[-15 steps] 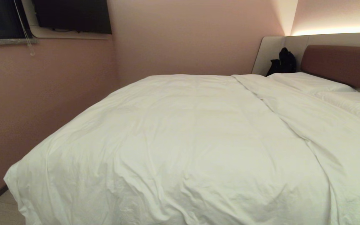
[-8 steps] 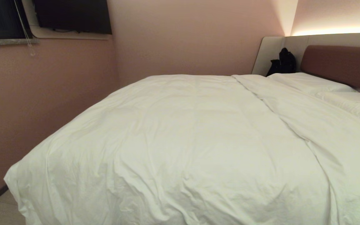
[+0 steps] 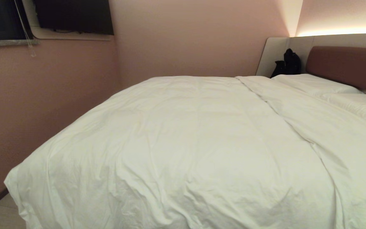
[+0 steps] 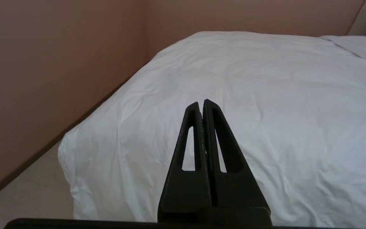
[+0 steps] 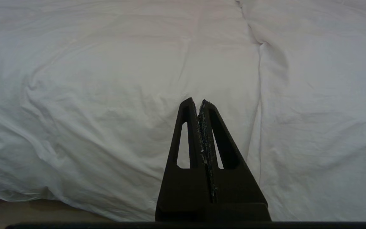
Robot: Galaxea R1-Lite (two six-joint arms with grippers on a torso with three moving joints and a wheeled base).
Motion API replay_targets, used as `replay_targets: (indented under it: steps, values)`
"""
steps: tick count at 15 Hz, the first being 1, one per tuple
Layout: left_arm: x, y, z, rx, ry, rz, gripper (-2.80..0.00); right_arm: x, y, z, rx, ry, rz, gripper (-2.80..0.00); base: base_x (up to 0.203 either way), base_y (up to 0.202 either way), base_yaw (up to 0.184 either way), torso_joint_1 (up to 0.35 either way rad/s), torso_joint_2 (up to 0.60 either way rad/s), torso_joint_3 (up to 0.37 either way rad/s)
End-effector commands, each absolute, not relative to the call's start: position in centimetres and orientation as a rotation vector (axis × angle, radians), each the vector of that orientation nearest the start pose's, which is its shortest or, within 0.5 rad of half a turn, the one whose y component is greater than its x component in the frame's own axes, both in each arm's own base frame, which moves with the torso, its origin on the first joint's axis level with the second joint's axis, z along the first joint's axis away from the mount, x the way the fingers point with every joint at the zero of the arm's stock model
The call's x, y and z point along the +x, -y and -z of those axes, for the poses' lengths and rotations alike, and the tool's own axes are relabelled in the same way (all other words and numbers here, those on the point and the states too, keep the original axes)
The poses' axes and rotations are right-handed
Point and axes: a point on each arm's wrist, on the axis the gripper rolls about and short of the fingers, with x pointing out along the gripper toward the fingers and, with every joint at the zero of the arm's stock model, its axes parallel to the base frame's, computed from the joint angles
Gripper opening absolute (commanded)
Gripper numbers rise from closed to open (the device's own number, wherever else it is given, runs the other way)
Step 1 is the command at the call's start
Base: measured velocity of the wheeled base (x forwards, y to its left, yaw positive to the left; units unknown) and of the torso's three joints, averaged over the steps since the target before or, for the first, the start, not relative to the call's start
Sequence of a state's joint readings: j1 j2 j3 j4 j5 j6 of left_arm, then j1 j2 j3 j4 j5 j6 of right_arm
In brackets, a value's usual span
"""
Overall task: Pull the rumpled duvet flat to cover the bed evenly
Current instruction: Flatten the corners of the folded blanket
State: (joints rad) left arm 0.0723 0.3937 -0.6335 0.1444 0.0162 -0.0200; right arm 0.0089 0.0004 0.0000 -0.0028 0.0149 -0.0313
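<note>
The white duvet (image 3: 183, 143) lies spread over the bed, lightly wrinkled, and hangs over the near edge and the left corner. A long seam or fold (image 3: 275, 108) runs across it toward the headboard (image 3: 348, 66). Neither arm shows in the head view. In the left wrist view my left gripper (image 4: 202, 102) is shut and empty, hanging off the duvet (image 4: 281, 95) near the bed's left corner. In the right wrist view my right gripper (image 5: 197, 101) is also shut and empty, in front of the duvet's (image 5: 91, 95) hanging near edge.
Two flat white pillows (image 3: 313, 83) lie by the headboard, with a black bag (image 3: 288, 65) in the far corner. A pink wall (image 3: 43, 95) runs close along the bed's left side, leaving a narrow strip of floor (image 4: 27, 190). A dark screen (image 3: 75, 16) hangs high on the wall.
A dark bit of my left arm at the head view's left edge one second ago has dropped out of sight. The duvet has not moved.
</note>
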Motion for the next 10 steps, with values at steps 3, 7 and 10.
replay_targets:
  steps: [3, 7, 10]
  values:
    - [-3.8, 0.1, -21.4, -0.014, 0.114, -0.06, -2.8, -2.3, 0.0, -7.6, -0.032, 0.002, -0.025, -2.8, 0.0, 0.0, 0.0, 0.0, 0.0, 0.0]
    - [-4.4, 0.0, -18.1, 0.013, 0.105, -0.062, -2.8, -2.3, 0.0, -7.6, -0.032, 0.002, -0.025, -2.8, 0.0, 0.0, 0.0, 0.0, 0.0, 0.0]
    - [-4.9, 0.0, -13.9, 0.037, 0.107, -0.03, -2.8, -2.3, 0.0, -7.6, -0.032, 0.002, -0.025, -2.8, 0.0, 0.0, 0.0, 0.0, 0.0, 0.0]
